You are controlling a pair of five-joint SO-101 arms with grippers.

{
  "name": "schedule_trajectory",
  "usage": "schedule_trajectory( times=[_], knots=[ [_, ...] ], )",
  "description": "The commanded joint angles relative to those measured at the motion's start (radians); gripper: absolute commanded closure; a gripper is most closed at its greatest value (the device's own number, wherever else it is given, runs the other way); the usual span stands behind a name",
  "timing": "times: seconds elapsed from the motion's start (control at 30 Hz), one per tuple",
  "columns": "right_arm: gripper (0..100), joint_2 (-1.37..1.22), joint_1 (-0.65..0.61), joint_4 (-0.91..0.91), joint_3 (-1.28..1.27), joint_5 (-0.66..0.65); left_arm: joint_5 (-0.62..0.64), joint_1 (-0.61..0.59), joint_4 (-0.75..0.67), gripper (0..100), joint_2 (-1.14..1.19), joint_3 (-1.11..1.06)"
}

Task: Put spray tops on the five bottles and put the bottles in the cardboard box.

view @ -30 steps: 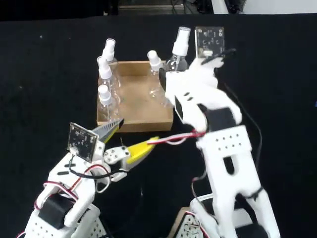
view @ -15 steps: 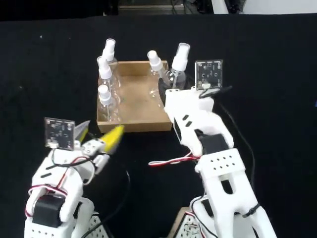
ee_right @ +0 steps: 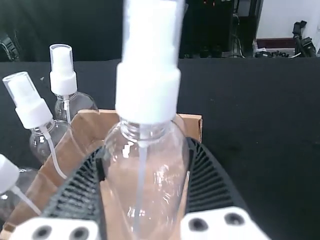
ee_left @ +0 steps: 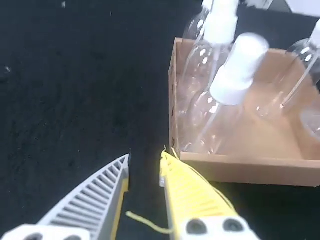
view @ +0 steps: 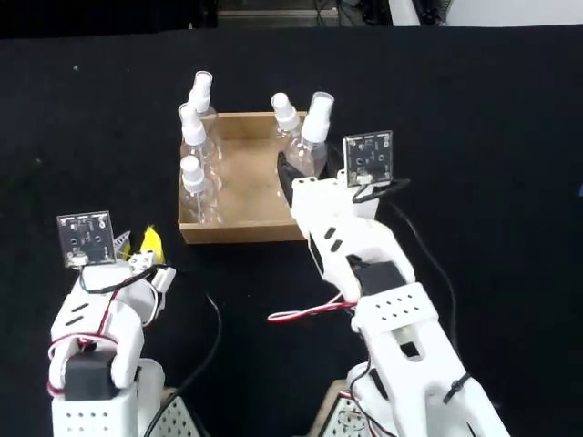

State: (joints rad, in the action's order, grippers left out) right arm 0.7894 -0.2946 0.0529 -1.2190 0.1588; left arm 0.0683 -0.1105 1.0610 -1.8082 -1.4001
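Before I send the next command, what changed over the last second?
The right arm, jaws still shut on the fifth bottle, lowered it over the right side of the cardboard box. The left arm pulled back from the box's front edge toward its base, jaws narrowed but open. The other four bottles and the box stayed put.

Base of bottle (view: 308,150) probably behind pincer (view: 293,171)

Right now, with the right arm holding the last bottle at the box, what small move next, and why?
Probably ease the right gripper straight down: it is shut on the capped bottle over the right side of the cardboard box, beside four bottles already inside, and its base may not rest yet.
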Motion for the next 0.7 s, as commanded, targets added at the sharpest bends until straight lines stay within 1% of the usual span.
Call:
schedule_trajectory(
  times=[0.0,0.1,0.27,0.4,0.57,0.67],
  knots=[
    [98.8,0.048,-0.009,-0.035,-0.002,-0.008,0.003,-0.013,-0.103,90,-0.005,-0.039],
    [98.8,0.048,-0.009,-0.037,-0.012,-0.008,0.002,-0.013,-0.173,90,-0.005,-0.082],
    [98.8,-0.022,-0.009,-0.044,-0.002,-0.009,0.002,-0.013,-0.239,90,-0.005,-0.140],
    [98.8,-0.124,-0.008,-0.155,0.001,-0.009,0.002,-0.013,-0.316,90,-0.005,-0.189],
    [98.8,-0.223,-0.008,-0.255,0.002,-0.012,0.002,-0.013,-0.327,90,-0.005,-0.200],
    [98.8,-0.269,-0.011,-0.276,0.005,-0.078,0.002,-0.013,-0.327,90,-0.005,-0.200]
  ],
)
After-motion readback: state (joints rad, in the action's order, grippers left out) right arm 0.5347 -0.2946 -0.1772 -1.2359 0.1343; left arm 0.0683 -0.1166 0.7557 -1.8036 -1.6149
